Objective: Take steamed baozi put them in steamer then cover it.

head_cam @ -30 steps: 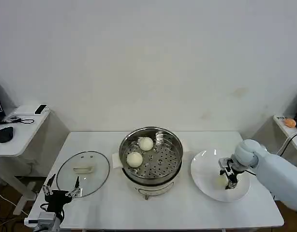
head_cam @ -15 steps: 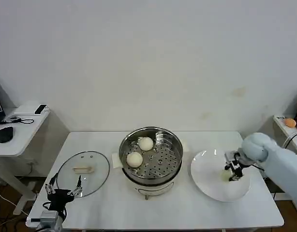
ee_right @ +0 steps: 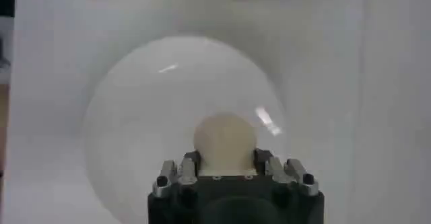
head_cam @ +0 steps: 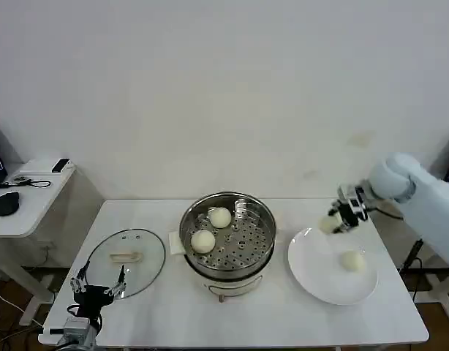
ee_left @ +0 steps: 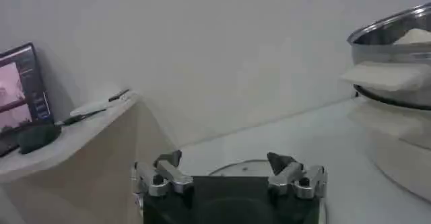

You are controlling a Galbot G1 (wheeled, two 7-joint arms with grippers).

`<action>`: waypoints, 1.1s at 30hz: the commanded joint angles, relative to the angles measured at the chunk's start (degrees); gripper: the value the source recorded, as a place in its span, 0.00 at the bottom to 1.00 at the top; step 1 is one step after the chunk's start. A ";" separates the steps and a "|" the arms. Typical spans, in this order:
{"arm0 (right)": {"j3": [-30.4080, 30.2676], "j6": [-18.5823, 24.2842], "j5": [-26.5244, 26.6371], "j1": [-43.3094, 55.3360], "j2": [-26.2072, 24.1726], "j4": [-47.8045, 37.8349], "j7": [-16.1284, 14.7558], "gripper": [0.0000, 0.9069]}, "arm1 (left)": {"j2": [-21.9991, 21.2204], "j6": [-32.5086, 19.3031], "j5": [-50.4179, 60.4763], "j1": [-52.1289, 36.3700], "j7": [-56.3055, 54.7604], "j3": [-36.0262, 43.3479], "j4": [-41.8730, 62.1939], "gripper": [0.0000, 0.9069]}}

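lifted off the plate (head_cam: 312,274), our right gripper (head_cam: 334,221) pinches a baozi (ee_right: 225,143) at the steamer's (head_cam: 228,238) three o'clock; left gripper (ee_left: 229,171) spread.

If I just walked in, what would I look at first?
Probably the right gripper, held up above the white plate with a steamed baozi pinched between its fingers. Next, the shiny steamer in the middle of the table, with two buns already sitting on its holey tray. One more bun waits on the plate, and the glass cover lies flat on the robot's left.
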 commanded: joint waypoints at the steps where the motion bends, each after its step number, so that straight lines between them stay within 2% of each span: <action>1: -6.20 0.65 5.53 13.77 9.55 -0.92 -0.54 0.58 | 0.08 -0.02 -0.04 0.02 0.02 -0.08 -0.11 1.00; 4: -5.73 6.35 7.11 14.14 14.05 -3.23 -0.99 0.59 | -0.17 -0.01 0.06 -0.11 0.02 -0.16 0.04 1.00; 5: -5.48 10.98 7.19 13.97 15.81 -4.27 -1.49 0.59 | -0.35 -0.01 0.26 -0.13 -0.02 -0.14 0.08 1.00; 9: -5.78 12.98 6.07 13.76 21.00 -4.19 -2.32 0.59 | -0.88 -0.03 0.56 0.23 -0.05 -0.51 -0.63 1.00; 11: -6.01 16.34 5.48 13.57 22.87 -4.00 -2.35 0.59 | -0.75 -0.09 0.59 0.68 -0.12 -0.79 -1.07 1.00; 12: -6.23 18.34 4.24 13.45 23.88 -3.69 -2.26 0.58 | -0.53 -0.13 0.66 0.93 -0.19 -0.90 -1.26 1.00; 15: -8.25 20.80 0.09 13.26 25.21 -1.84 -1.41 0.59 | 0.54 -0.45 1.15 2.05 -0.45 -0.92 -2.15 1.00; 17: -10.33 24.19 -5.30 12.80 25.80 0.46 -0.15 0.59 | 0.90 -0.46 1.45 2.74 -0.44 -0.99 -3.13 1.00; 20: -13.12 24.85 -8.49 11.55 25.75 4.98 1.04 0.58 | 0.68 -0.41 1.65 3.30 -0.33 -1.13 -4.34 1.00; 24: -16.72 25.19 -9.74 10.19 24.70 9.43 1.89 0.58 | -0.14 -0.45 2.10 3.80 -0.38 -1.38 -5.24 1.00; 30: -18.99 26.15 -13.26 9.73 23.11 12.48 3.14 0.58 | -0.89 -0.77 2.31 4.35 -0.60 -1.36 -5.79 1.00; 33: -20.25 26.26 -13.41 9.66 21.94 15.04 3.66 0.58 | -1.13 -0.94 2.52 4.32 -0.67 -1.26 -6.03 1.00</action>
